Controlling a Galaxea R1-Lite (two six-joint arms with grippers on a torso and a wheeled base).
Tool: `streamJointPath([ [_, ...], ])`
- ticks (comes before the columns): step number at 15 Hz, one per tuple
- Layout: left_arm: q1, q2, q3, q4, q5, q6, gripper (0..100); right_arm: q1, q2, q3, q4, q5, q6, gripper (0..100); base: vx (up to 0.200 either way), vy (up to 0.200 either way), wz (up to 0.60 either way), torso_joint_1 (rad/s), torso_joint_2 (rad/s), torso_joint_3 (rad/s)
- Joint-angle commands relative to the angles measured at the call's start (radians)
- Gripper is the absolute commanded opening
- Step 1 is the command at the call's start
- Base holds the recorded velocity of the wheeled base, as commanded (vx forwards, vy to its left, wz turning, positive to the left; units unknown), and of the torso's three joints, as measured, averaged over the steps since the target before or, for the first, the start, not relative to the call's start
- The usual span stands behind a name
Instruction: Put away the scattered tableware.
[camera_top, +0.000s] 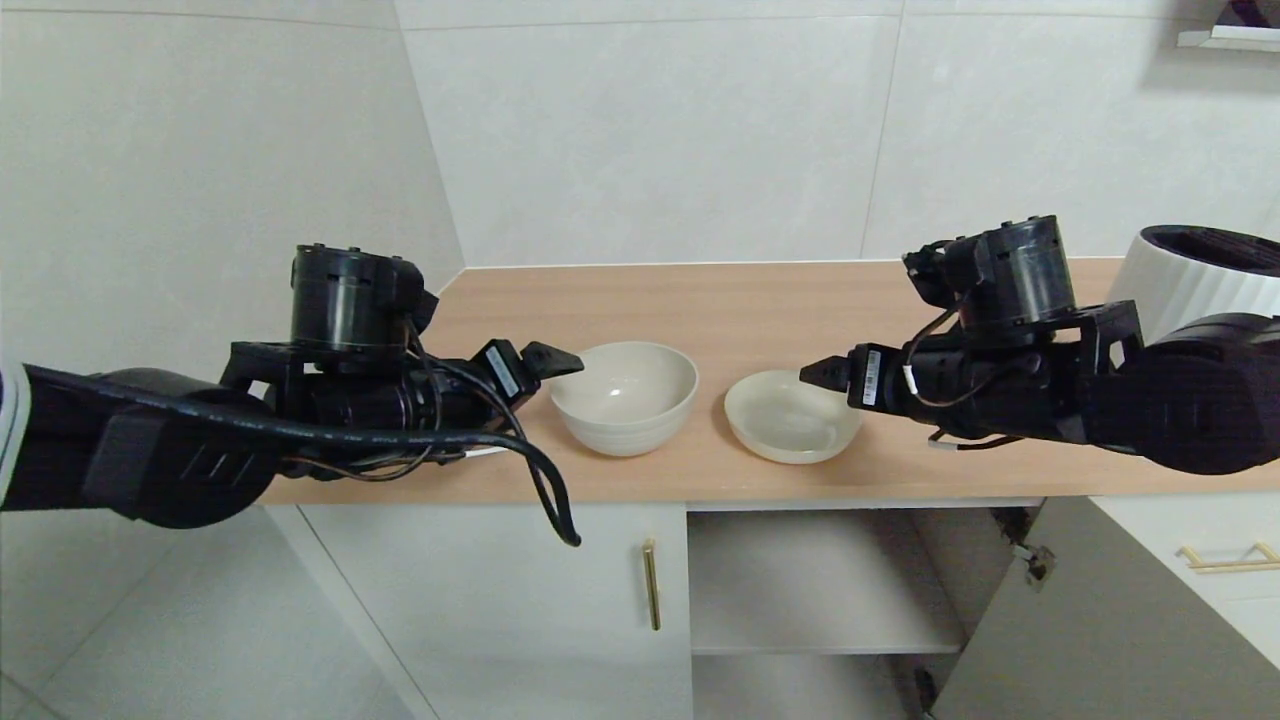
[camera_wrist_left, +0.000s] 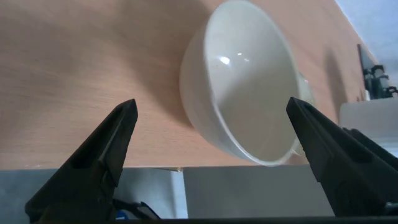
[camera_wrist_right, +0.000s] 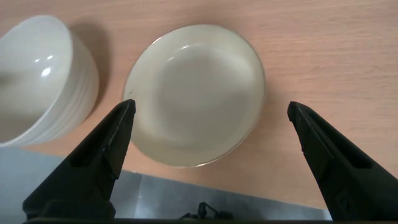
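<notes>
Grabbing looks like your step now: left gripper (camera_wrist_left: 211, 106), fingers wide apart, points at the deep bowl (camera_top: 623, 395); right gripper (camera_wrist_right: 210, 107), fingers apart too, points at the shallow dish (camera_top: 792, 415) just beside that bowl; next you likely pinch a rim.

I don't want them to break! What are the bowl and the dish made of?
Bowl: probably glazed ceramic; cream, glossy, with bright light spots inside. Dish: ceramic or maybe milky glass; pale, smooth, with a soft sheen. Both look breakable.
</notes>
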Motion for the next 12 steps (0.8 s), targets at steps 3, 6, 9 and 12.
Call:
streamJointPath([
  [3, -0.014, 0.049, -0.007, -0.003, 0.000, -0.002, 100, -0.006, 0.014, -0.006, -0.002, -0.003, 0.001, 100, 0.000, 0.000, 0.00, 0.000, 0.00, 0.000],
  [6, -0.016, 0.058, -0.009, -0.004, 0.000, -0.002, 100, -0.006, 0.016, -0.006, -0.005, -0.009, 0.001, 100, 0.000, 0.000, 0.00, 0.000, 0.00, 0.000],
  [9, -0.021, 0.064, -0.009, -0.006, -0.002, -0.001, 100, -0.006, 0.016, -0.005, -0.005, -0.009, 0.001, 100, 0.000, 0.000, 0.00, 0.000, 0.00, 0.000],
  [12, -0.022, 0.067, -0.009, -0.006, -0.002, -0.001, 100, -0.006, 0.014, -0.003, -0.005, -0.009, 0.001, 100, 0.000, 0.000, 0.00, 0.000, 0.00, 0.000],
])
